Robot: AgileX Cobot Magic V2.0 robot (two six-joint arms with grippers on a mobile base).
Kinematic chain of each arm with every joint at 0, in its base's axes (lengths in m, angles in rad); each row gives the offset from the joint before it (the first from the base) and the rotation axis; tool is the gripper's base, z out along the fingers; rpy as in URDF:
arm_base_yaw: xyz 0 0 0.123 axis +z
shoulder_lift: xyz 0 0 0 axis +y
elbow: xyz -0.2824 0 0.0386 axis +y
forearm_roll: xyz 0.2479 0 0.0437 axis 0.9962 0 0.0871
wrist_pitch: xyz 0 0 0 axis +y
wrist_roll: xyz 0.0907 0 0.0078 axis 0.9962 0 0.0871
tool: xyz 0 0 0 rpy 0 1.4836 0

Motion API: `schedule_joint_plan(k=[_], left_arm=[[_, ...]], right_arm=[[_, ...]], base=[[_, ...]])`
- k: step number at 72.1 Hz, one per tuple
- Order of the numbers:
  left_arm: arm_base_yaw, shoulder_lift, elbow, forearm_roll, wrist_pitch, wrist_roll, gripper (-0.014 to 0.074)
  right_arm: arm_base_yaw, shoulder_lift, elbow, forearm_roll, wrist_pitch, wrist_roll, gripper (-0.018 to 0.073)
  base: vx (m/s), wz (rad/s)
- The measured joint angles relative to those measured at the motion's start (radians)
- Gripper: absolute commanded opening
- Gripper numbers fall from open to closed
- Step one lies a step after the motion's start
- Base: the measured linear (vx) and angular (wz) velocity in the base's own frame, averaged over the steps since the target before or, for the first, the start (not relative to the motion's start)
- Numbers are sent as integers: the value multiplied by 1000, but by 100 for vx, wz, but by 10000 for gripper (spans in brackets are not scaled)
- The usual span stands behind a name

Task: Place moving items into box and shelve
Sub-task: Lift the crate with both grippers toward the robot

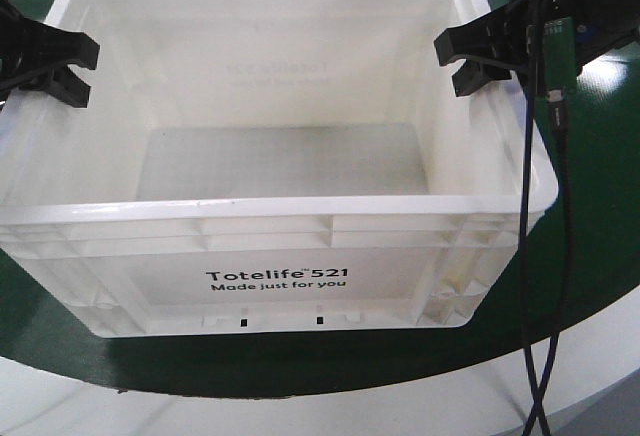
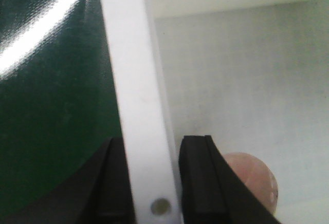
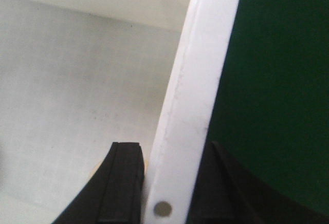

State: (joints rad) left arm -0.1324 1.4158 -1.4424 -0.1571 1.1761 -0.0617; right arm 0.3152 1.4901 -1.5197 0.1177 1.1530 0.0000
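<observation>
Box is held up above the green worktop, long axis along its front edge, print facing front; left gripper and right gripper pinch opposite rims; pinkish-tan lump lies inside by the left wall.

Held above table, box; left gripper astride left rim, right gripper astride right rim; lump inside.
</observation>
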Motion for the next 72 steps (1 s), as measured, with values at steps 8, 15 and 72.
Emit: schedule_joint_plan(k=[8,15,72], left_arm=[[0,-16,-1,-9,4,0,-20],[0,-40,-1,-14,5,0,-20],[0,-130,-2,-21,66,-3,-20]], right_arm=[[0,-27,0,-3,21,0,-12],[0,-51,0,0,35,9,-12],[0,-123,0,46,134,20,-12]], base=[[0,0],[0,0],[0,0]])
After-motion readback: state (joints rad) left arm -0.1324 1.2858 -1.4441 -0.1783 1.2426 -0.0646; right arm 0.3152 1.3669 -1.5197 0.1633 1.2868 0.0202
